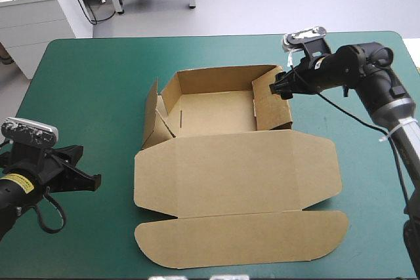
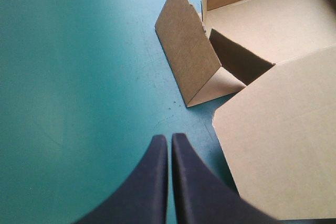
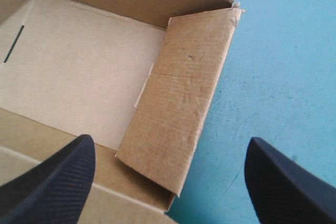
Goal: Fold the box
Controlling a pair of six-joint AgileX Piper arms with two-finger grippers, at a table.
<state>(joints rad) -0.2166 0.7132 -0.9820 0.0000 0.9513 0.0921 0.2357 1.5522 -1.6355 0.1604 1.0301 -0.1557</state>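
From above, the brown box is seen mid-way across the tabletop, walls raised, lid flat toward the near edge. In the left wrist view, the left pincer is pressed together over bare teal-green cover, near a leaning flap. In the right wrist view, the right pincer is spread wide about the right wall.

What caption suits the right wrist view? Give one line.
Open right gripper poised over the raised side wall of the brown box.
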